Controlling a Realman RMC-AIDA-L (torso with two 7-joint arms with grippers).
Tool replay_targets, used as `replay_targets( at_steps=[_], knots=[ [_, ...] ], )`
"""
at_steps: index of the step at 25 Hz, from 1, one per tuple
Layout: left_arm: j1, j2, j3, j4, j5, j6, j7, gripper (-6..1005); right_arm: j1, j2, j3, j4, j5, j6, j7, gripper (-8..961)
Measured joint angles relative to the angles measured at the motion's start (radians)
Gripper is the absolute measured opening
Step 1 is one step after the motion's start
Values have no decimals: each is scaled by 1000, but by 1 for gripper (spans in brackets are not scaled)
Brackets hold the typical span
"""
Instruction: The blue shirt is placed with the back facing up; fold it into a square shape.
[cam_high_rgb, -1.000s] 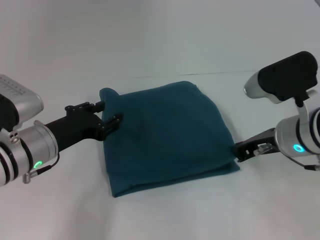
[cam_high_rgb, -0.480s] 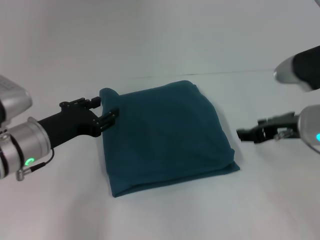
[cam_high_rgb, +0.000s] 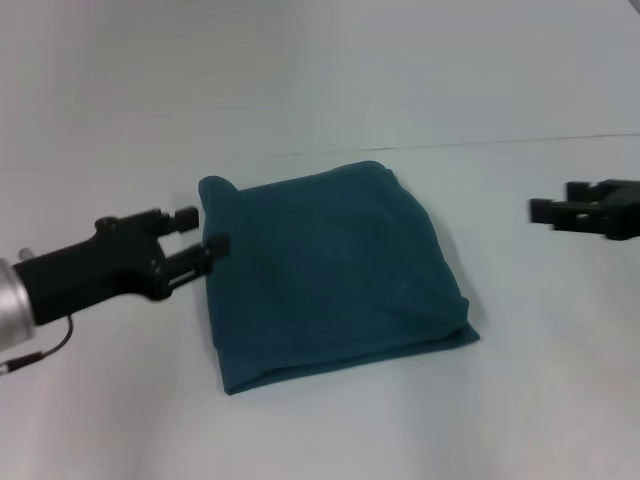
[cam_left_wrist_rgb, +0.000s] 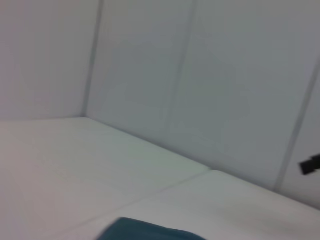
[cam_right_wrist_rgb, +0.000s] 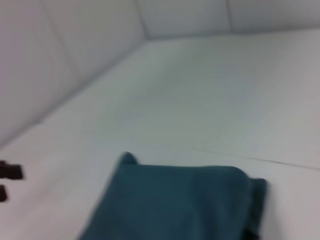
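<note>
One dark teal-blue fabric shirt, folded roughly square, lies mid-desk. My two grippers have backed away since a second ago: left gripper spread, just off its left edge; right gripper well clear, spread.

A plain white table meets a pale panelled wall
</note>
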Motion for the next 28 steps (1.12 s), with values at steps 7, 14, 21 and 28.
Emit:
replay_targets(
  at_steps=[7, 14, 21, 28],
  knots=[
    [-25, 22, -88, -4, 98, 291, -29, 545, 92, -34, 248, 199, 30, -313, -272, 739],
    [-48, 39, -147, -13, 116, 476, -4, 550, 145, -74, 243, 354, 26, -455, -477, 756],
    [-107, 69, -207, -104, 119, 506, 30, 559, 205, -50, 195, 473, 4, -328, -587, 757],
    [-199, 114, -221, -240, 161, 509, 49, 608, 291, -37, 114, 575, -18, -210, -631, 759]
  ],
)
